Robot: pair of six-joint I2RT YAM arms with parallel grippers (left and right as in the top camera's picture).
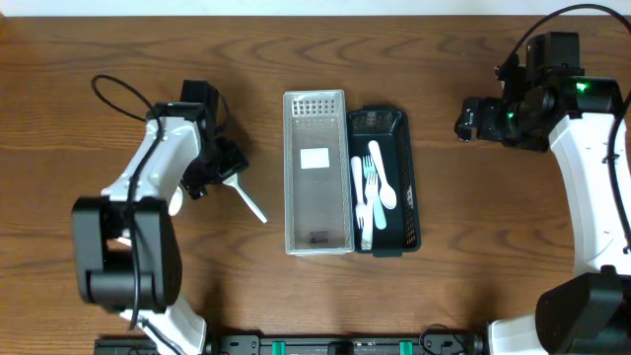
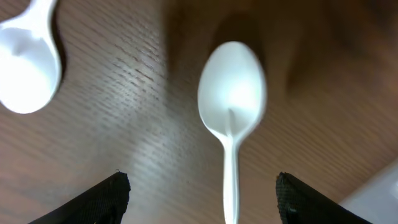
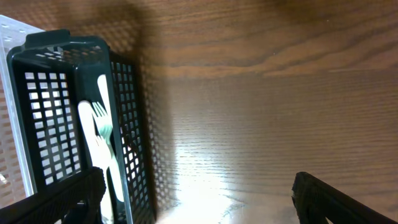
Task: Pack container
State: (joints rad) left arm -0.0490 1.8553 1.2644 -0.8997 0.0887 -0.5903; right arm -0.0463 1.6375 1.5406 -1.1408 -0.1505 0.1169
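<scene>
A white plastic spoon (image 2: 231,99) lies on the wooden table, its handle running down between the fingers of my left gripper (image 2: 202,182). That gripper is open and does not touch the handle. In the overhead view the same spoon (image 1: 248,200) sticks out below the left gripper (image 1: 223,170). A second white spoon bowl (image 2: 26,62) lies to the upper left. The black mesh basket (image 1: 406,148) holds white forks and spoons (image 1: 373,187). My right gripper (image 1: 465,120) is open and empty, right of the basket (image 3: 134,124).
A clear rectangular bin (image 1: 317,212) stands against the basket's left side, with only a small label inside. Its edge (image 3: 11,37) shows in the right wrist view. A black cable (image 1: 118,94) loops behind the left arm.
</scene>
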